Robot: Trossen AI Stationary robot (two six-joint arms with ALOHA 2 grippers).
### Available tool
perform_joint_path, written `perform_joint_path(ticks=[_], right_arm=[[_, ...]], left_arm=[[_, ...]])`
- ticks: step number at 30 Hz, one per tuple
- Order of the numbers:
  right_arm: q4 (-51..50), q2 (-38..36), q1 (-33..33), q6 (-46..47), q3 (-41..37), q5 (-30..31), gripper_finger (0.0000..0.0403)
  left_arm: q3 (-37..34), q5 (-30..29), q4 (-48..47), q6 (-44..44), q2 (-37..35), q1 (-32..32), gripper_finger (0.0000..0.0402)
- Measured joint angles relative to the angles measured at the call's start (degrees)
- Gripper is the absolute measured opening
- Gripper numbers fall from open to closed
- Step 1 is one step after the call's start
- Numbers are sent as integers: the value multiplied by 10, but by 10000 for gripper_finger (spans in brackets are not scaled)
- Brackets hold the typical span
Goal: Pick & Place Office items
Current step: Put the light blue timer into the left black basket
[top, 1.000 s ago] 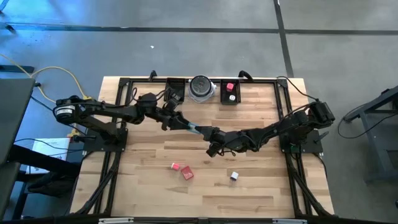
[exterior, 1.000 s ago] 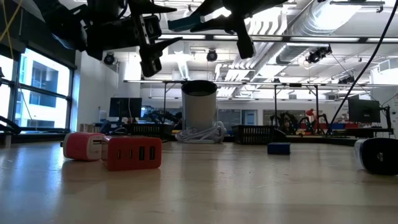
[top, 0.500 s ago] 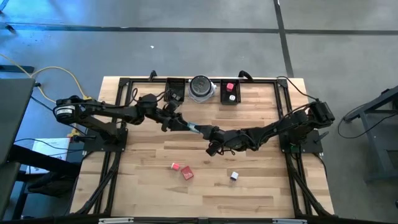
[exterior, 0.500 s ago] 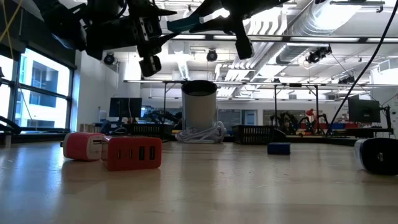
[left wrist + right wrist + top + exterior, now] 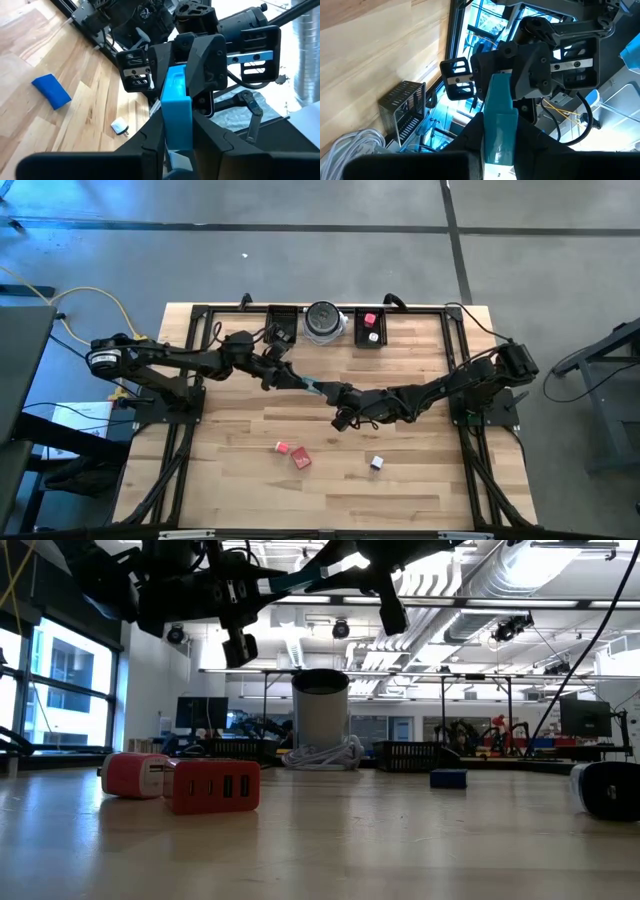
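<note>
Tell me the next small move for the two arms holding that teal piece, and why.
Probably one pincer should let go. Left pincer and right pincer both clamp the same teal piece in mid-air above the table, so it looks like a handover that only completes once one side lets go.

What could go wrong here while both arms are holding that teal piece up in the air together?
1. The long teal block is held between the left pincer and the right pincer above the wooden table; if both let go, it could drop.
2. If both stay shut while the arms part, the block may twist or slip.
3. A fall might land near the two red chargers.
</note>
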Motion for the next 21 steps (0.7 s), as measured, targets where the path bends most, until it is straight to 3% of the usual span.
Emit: perform_joint_path(ticks=[6,11,21], right_arm=[[0,0,2,7,0,-1,55],[18,0,3,55,-1,2,89],[57,-5,25,79,-2,86,133]], left_arm=[[0,-1,1,25,0,0,63],[0,-4,9,56,0,0,63],[0,-7,11,84,-1,9,63]])
